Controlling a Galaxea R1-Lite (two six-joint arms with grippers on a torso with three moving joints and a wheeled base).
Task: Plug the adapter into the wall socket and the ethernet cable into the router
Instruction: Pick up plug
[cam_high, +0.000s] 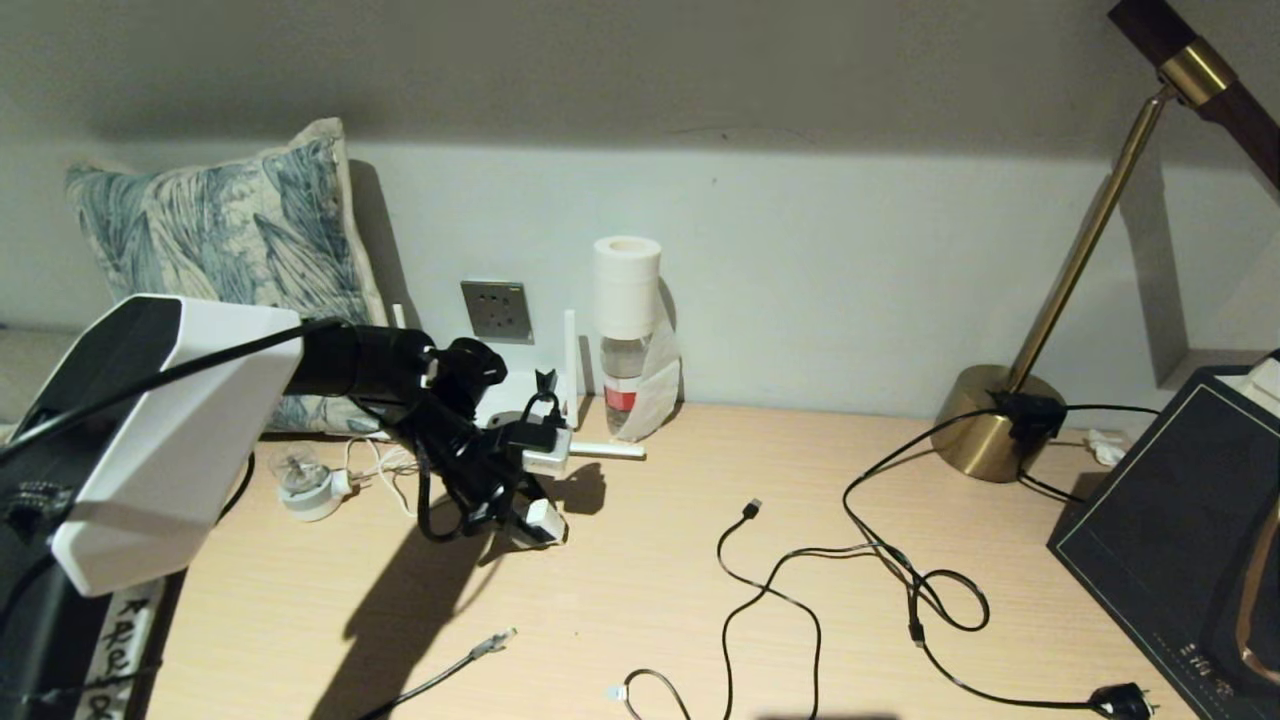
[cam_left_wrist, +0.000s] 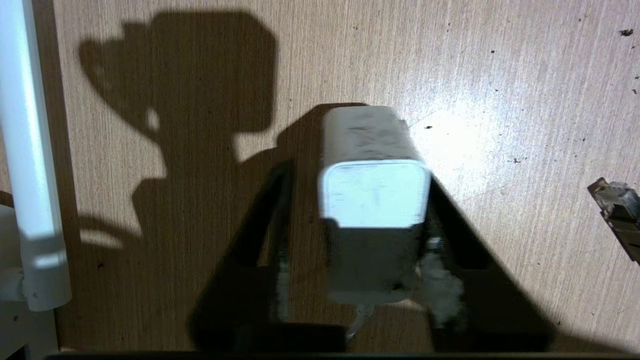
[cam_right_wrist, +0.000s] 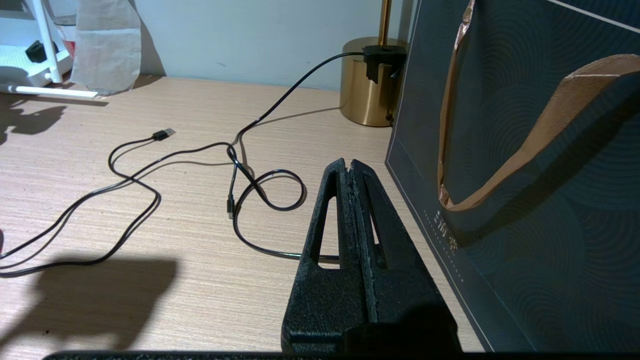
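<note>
The white cube adapter (cam_high: 545, 521) sits low over the desk, left of centre, between the fingers of my left gripper (cam_high: 528, 508). In the left wrist view the adapter (cam_left_wrist: 375, 192) touches one finger (cam_left_wrist: 442, 220). Bare wood shows between it and the other finger, so the left gripper (cam_left_wrist: 357, 172) is open around it. The grey wall socket (cam_high: 497, 311) is on the wall behind. The white router (cam_high: 512, 392) lies below it, one antenna (cam_high: 570, 365) upright. The ethernet cable's clear connector (cam_high: 492, 643) lies near the front edge and shows as the connector (cam_left_wrist: 617, 205). My right gripper (cam_right_wrist: 350, 162) hangs shut and empty beside a dark bag.
A black USB cable (cam_high: 752, 508) and a cord with a chunky plug (cam_high: 1120, 700) loop across the desk's right half. A brass lamp (cam_high: 990, 435) and dark paper bag (cam_high: 1180, 520) stand right. A bottle (cam_high: 622, 385), a round clear gadget (cam_high: 305, 482) and a pillow (cam_high: 230, 230) are at the back left.
</note>
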